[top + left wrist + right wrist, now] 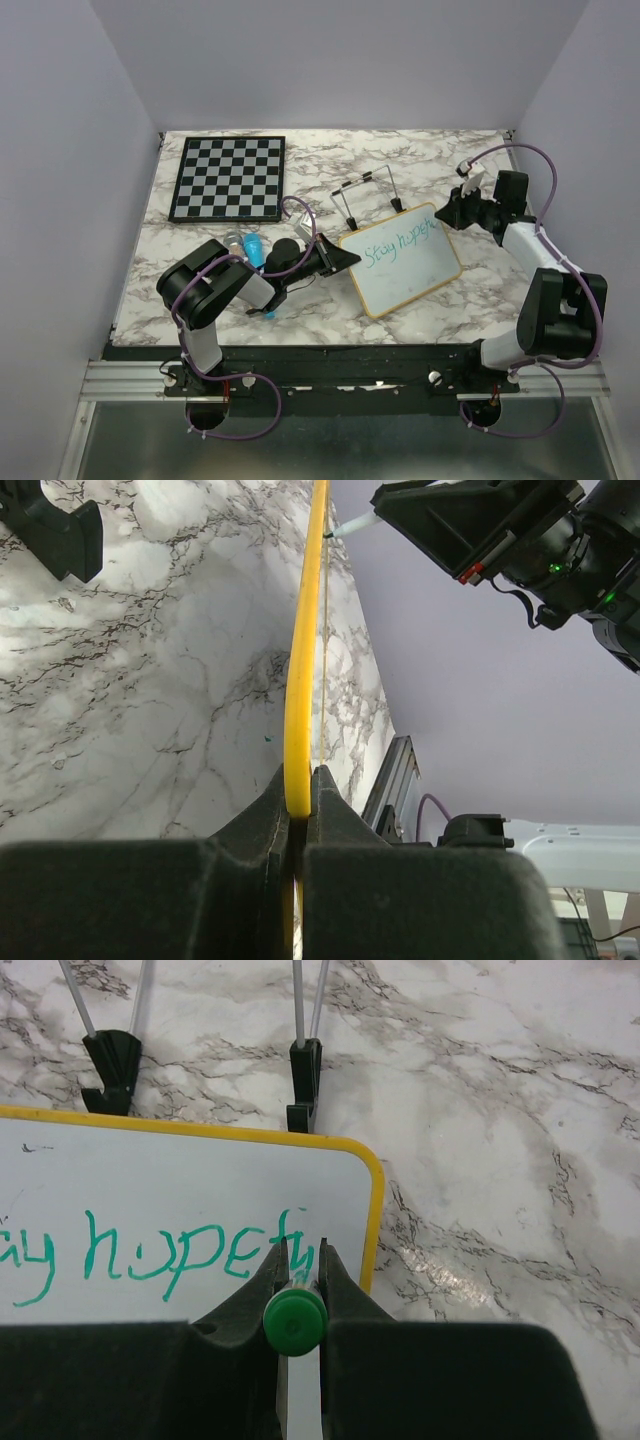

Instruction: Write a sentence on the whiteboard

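The whiteboard (pixel 415 275) lies tilted on the marble table, right of centre; its frame looks yellow. Green writing (pixel 400 243) on one line reads roughly "Stay hopefu". My left gripper (pixel 345 258) is shut on the board's left edge; the left wrist view shows the yellow frame (pixel 300 680) pinched between the jaws (pixel 298 790). My right gripper (pixel 452 212) is over the board's upper right corner, shut on a green marker (pixel 295 1322) that points down at the end of the writing (pixel 160 1255) on the board (pixel 200 1180).
A black-and-white chessboard (pixel 228 177) lies at the back left. A wire stand (pixel 365 195) sits just behind the whiteboard, its black feet (pixel 305 1070) close to the frame. A blue object (pixel 254 248) lies by the left arm. Pale lavender walls enclose the table.
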Controlling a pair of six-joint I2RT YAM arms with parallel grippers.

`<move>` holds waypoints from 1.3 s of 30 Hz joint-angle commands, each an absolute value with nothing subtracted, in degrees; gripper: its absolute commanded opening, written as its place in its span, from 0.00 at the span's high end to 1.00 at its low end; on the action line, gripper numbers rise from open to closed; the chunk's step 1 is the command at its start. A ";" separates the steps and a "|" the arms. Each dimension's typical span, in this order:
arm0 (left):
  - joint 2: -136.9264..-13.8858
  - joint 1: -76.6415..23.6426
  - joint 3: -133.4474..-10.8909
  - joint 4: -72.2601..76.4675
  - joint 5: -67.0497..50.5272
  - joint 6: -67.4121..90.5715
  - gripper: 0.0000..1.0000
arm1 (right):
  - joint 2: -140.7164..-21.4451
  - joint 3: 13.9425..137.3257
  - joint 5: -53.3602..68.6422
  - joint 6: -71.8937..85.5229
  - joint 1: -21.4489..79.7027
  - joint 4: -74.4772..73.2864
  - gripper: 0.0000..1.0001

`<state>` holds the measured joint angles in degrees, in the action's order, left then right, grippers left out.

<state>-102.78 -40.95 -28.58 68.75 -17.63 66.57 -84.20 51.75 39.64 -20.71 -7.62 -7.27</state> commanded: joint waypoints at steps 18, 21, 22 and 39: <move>-103.01 -41.04 -28.83 72.60 -19.16 64.25 1.00 | -84.02 56.95 38.49 -18.20 -8.26 -5.89 0.99; -103.18 -41.04 -29.00 72.60 -19.42 64.25 1.00 | -85.51 57.30 38.50 -17.05 -8.17 -4.66 0.99; -103.18 -41.04 -29.09 72.68 -19.42 64.16 1.00 | -85.87 57.39 38.50 -16.70 -8.17 -4.48 1.00; -103.18 -41.04 -28.92 73.04 -19.51 64.16 1.00 | -87.72 56.43 39.02 -17.66 -8.17 -5.97 1.00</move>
<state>-102.96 -40.93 -28.58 69.08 -17.76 66.19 -87.79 56.18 38.13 -16.58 -7.94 -5.43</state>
